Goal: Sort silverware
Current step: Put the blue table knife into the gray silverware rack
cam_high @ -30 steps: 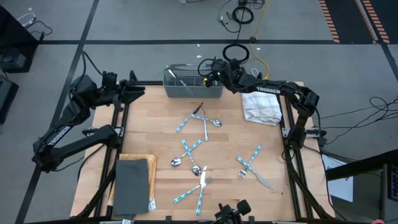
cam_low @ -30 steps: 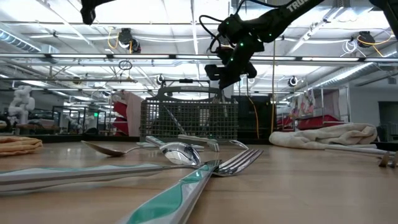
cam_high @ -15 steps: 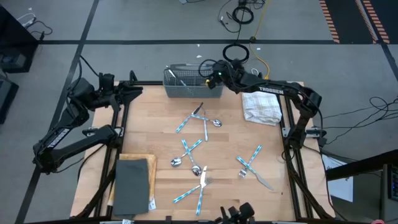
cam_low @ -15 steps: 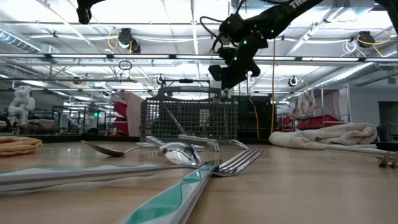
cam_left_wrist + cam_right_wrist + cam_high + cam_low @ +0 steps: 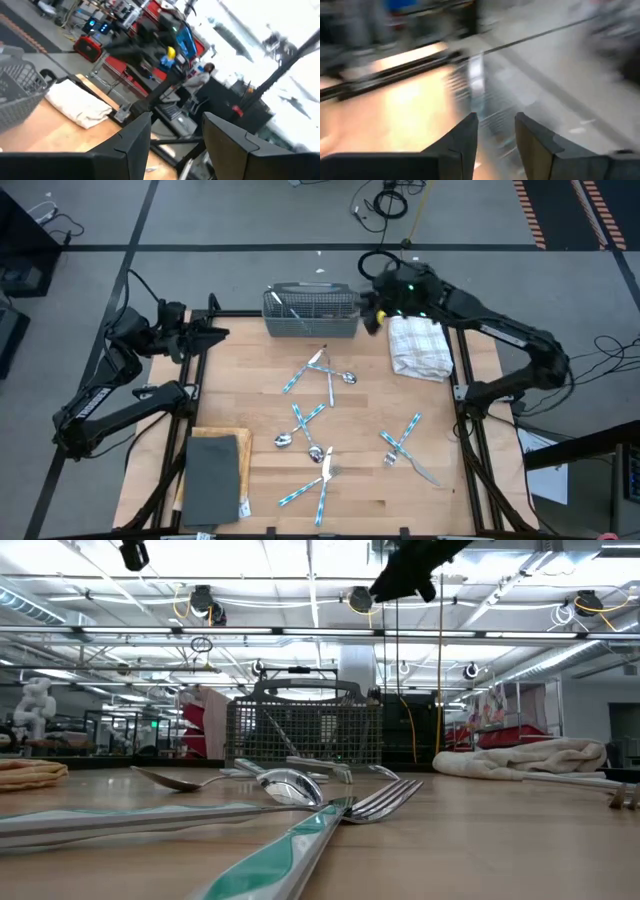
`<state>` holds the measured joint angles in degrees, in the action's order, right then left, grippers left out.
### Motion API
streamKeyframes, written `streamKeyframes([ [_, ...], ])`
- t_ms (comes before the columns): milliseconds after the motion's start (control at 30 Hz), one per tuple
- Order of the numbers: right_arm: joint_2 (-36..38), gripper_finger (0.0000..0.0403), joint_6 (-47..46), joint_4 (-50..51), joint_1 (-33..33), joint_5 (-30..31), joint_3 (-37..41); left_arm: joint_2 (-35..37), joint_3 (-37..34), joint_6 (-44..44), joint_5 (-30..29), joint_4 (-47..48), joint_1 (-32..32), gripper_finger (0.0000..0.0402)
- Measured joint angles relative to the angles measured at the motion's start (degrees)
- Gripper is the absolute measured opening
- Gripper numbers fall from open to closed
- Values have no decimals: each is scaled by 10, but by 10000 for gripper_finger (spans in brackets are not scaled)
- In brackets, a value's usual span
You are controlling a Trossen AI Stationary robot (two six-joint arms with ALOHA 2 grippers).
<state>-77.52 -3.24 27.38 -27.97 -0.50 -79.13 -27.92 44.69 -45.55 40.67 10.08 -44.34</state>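
Note:
The silverware (image 5: 320, 420), forks, spoons and knives with blue-and-white handles, lies scattered flat over the middle and right of the wooden table; a fork (image 5: 380, 798) and a spoon (image 5: 285, 785) lie nearest the low camera. A grey mesh basket (image 5: 310, 310) stands at the far edge with a piece of silverware (image 5: 290, 308) inside. My right gripper (image 5: 372, 315) hangs high beside the basket's right end, open and empty (image 5: 495, 120). My left gripper (image 5: 215, 332) waits at the far left corner, open and empty (image 5: 177, 120).
A crumpled white cloth (image 5: 420, 348) lies at the far right, just right of the basket. A dark grey mat (image 5: 215, 475) rests on a tan cloth at the near left. Bare wood shows between the basket and the silverware.
My right gripper has risen from just over the basket's right end and swung toward the table's right edge, clear of the basket.

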Motion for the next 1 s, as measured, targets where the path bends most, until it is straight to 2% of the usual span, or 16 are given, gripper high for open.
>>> streamKeyframes([
  [133, 27, 121, -19, 162, 34, -72, 0, 0, 0, -21, -2, -6, 2, 183],
  [333, 10, 121, -82, 369, 111, -69, 0, 6, 0, -5, 23, 1, 6, 183],
  [433, -1, 121, -138, 416, 162, -69, 24, 11, 0, 3, 26, 11, 6, 183],
  [600, 3, 121, -225, 396, 271, -72, 120, 19, 0, 30, 18, 37, 6, 183],
  [700, 6, 121, -295, 336, 339, -72, 181, 20, 0, 38, 16, 44, 6, 183],
  [867, 6, 130, -414, 179, 427, -73, 252, 20, 0, 40, 8, 44, 6, 183],
  [1000, 6, 151, -494, 164, 480, -68, 276, 20, 0, 40, 7, 49, 6, 183],
])
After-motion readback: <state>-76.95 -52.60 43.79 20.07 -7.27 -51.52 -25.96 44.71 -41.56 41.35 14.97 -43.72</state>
